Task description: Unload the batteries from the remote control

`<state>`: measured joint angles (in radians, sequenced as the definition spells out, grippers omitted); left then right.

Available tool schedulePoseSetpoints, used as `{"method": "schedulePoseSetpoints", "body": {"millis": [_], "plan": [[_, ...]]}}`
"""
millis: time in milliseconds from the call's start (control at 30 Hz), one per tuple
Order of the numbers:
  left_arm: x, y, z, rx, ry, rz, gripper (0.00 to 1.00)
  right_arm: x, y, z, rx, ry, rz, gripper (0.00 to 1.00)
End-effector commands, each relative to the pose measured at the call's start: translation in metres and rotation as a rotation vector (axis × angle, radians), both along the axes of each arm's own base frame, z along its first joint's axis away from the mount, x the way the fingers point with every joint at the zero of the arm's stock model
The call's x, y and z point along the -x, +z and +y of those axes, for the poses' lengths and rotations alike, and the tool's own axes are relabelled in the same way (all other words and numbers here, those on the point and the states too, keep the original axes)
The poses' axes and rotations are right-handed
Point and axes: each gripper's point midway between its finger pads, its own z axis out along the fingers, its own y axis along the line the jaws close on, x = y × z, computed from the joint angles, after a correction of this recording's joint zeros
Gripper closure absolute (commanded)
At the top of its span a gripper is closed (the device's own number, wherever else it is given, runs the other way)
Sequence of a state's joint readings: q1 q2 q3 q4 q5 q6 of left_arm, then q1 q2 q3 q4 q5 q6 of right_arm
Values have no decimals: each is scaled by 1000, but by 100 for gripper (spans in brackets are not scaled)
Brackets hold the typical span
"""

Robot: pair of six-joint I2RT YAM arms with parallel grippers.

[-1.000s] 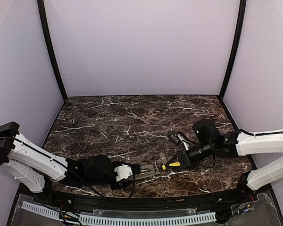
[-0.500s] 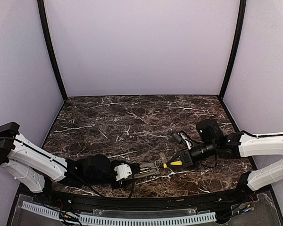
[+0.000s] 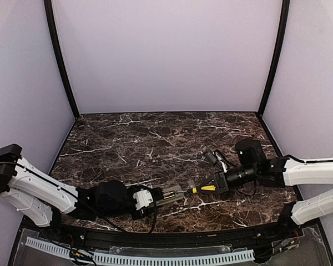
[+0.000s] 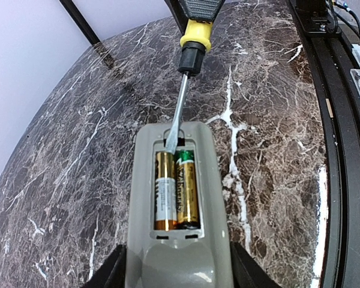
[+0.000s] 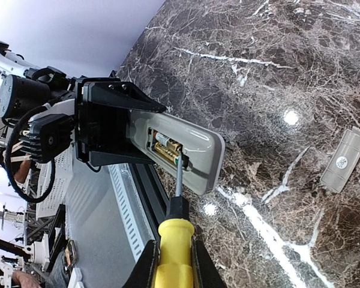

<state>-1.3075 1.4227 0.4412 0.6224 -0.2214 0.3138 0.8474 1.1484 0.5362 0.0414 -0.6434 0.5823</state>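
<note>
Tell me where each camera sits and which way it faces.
Top external: above and behind the bases, looking down on the table; left arm and right arm show.
Left wrist: on the left arm, looking along the remote in the left tool toward the screwdriver.
Right wrist: on the right arm, looking down the screwdriver in the right tool toward the remote.
Shared: both wrist views show the batteries.

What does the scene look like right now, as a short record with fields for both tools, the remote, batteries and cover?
left tool: shut on slim grey-beige plastic remote control
right tool: shut on yellow-handled metal screwdriver
batteries: two small cylinders, gold and green-black, side by side, both seated in the bay
screwdriver tip: in the open battery bay, at the gold battery's end
cover: small flat grey rectangular plastic cover, lying on dark marble table, apart from remote
</note>
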Motion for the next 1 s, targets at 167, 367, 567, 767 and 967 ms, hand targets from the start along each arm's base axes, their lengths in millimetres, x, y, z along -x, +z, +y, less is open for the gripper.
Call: {"method": "schedulePoseSetpoints", "body": {"millis": [167,367,567,767,967], "plan": [[11,92,-35,343,-98,-74,100,14,52,21,-227,135,-98,100],[12,95,-37,367,-100,-63,100,14,54,21,-256,130,-99,100],[12,96,-42,393,-103,-47,100,16,62,25,-311,150,-105,100],[8,92,-47,389,-85,-45,100,20,78,32,-359,213,-108,100],[5,82,-52,368,-73,-33,100,26,93,35,-390,266,-122,100]]}}
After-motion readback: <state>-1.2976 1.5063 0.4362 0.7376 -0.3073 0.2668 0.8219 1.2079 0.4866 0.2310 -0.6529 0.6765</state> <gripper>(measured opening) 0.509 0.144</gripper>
